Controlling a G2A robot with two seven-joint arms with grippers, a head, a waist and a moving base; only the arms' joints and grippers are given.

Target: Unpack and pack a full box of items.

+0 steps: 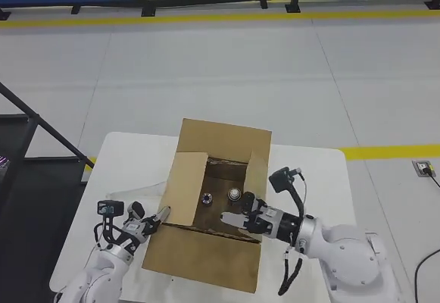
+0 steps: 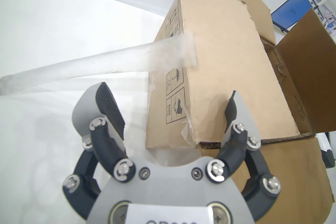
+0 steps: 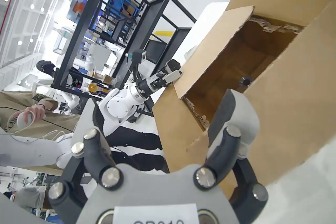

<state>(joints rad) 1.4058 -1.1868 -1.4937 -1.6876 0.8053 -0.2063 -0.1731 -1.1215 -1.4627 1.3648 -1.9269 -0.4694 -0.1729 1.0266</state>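
The brown cardboard box (image 1: pixel 204 257) is placed on the white tabletop (image 1: pixel 129 159) with its flaps folded open, so the opening step is judged as done. A small dark round item (image 1: pixel 205 199) and a small silvery item (image 1: pixel 235 195) are seen on its bottom, so the unpacking and the packing back are judged as left. The left end effector (image 2: pixel 168 93) is spread, empty, around the left flap's near corner, and the right end effector (image 3: pixel 160 101) is released, empty, beside the right flap.

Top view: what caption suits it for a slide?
Open left claw at a flap of the cardboard box, open right claw over its opening, small items inside.
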